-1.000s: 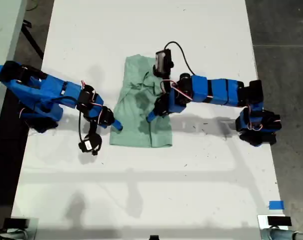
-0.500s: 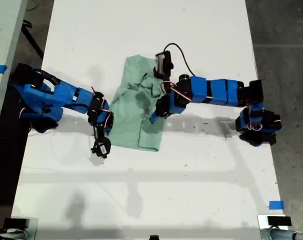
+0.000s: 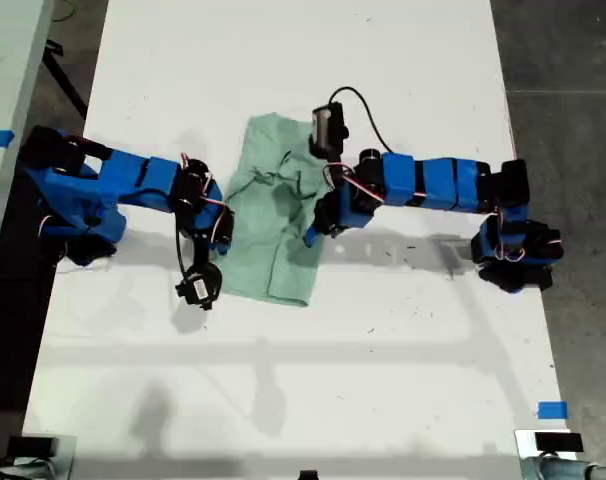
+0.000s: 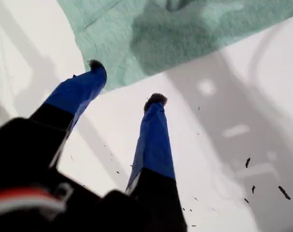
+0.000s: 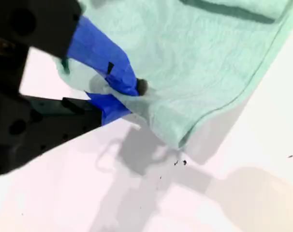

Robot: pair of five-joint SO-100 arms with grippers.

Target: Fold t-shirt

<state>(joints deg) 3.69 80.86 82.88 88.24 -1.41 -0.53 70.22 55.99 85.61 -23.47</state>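
Near the desk's (image 3: 403,340) middle lay one t-shirt (image 3: 273,220); we had my second gripper (image 5: 129,94) pinching its edge, and my first gripper (image 4: 124,84) gaping empty beside its hem.

No text, label, brand name, number or sign is readable in any of the three views; the surfaces that show carry no print or writing that I can make out

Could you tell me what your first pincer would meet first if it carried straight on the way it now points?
Probably the t-shirt's edge: my first pincer is open just short of it above the table, though depth is unclear.
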